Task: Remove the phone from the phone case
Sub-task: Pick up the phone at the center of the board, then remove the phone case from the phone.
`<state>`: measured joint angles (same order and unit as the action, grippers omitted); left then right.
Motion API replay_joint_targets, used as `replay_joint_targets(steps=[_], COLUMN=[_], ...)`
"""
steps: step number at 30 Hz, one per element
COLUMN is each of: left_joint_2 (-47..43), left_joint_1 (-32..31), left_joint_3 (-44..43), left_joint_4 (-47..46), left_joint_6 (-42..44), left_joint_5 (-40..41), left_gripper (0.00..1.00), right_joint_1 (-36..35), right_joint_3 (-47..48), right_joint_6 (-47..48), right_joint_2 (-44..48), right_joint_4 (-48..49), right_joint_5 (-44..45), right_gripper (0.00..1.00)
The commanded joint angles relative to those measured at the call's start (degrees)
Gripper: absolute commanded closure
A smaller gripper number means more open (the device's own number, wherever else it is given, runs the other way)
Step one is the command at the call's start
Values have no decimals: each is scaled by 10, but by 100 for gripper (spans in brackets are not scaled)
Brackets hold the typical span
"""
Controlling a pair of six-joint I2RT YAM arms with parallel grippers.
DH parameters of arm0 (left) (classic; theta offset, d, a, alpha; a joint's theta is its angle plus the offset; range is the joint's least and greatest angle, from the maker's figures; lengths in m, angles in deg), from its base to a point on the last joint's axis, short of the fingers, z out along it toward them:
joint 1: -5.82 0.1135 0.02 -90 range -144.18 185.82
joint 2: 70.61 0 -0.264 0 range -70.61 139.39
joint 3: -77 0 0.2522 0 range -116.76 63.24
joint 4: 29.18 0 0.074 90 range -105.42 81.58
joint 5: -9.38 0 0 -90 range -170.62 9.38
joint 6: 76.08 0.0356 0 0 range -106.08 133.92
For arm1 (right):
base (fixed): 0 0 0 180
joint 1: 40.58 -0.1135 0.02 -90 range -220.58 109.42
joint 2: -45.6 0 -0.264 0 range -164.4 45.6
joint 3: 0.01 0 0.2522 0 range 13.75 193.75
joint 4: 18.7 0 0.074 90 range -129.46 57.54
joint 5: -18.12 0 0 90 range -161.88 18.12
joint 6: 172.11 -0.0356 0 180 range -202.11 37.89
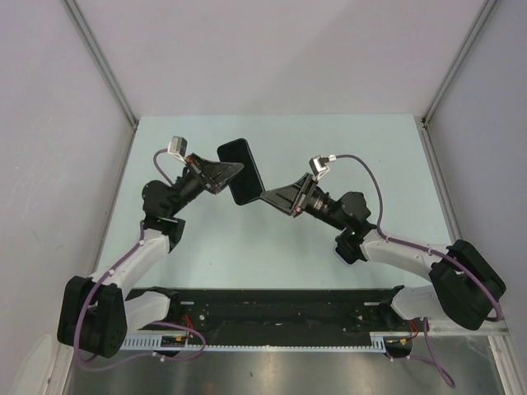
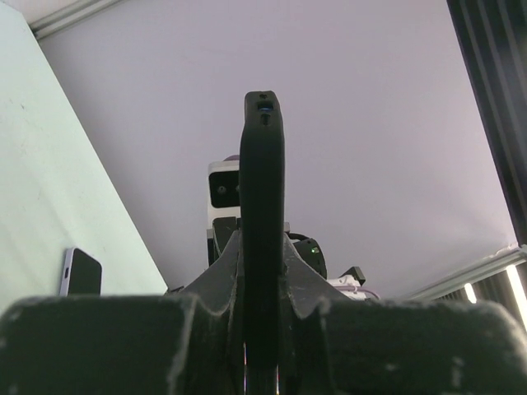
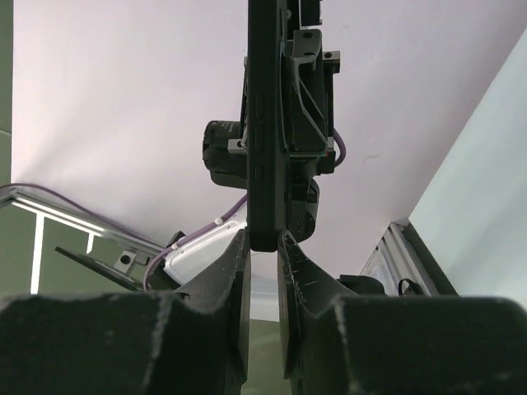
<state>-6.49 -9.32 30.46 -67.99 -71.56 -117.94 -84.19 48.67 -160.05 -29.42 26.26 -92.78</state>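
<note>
A black phone case (image 1: pixel 240 170) is held edge-up in the air over the middle of the table. My left gripper (image 1: pixel 233 170) is shut on its side; in the left wrist view the case (image 2: pixel 263 189) stands up between the fingers. My right gripper (image 1: pixel 263 196) pinches the case's near lower end; in the right wrist view that end (image 3: pixel 265 148) sits between the fingertips (image 3: pixel 240 247). A white-edged phone (image 2: pixel 81 272) with a dark face lies flat on the table. In the top view it (image 1: pixel 343 249) is mostly hidden under my right arm.
The pale green table (image 1: pixel 206 247) is walled by grey panels at the back and on both sides. A black rail with the arm bases (image 1: pixel 272 309) runs along the near edge.
</note>
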Motion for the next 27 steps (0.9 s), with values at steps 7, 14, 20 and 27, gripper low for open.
replay_joint_targets(steps=[7, 14, 20, 27], left_joint_2=[-26, -23, -22, -20], left_joint_1=[-2, 1, 4, 5], left_joint_3=[-2, 2, 3, 3], left_joint_4=[-38, -38, -31, -29], left_joint_6=[5, 6, 13, 14], left_joint_5=[2, 2, 2, 3], left_gripper=[100, 100, 100, 100], right_joint_1=[-5, -3, -3, -4], right_joint_3=[45, 45, 50, 59], right_joint_6=[13, 13, 23, 40], right_joint_2=[-11, -9, 2, 9], right_joint_4=[12, 7, -7, -38], right_joint_5=[-3, 3, 5, 10], right_gripper=[94, 82, 68, 73])
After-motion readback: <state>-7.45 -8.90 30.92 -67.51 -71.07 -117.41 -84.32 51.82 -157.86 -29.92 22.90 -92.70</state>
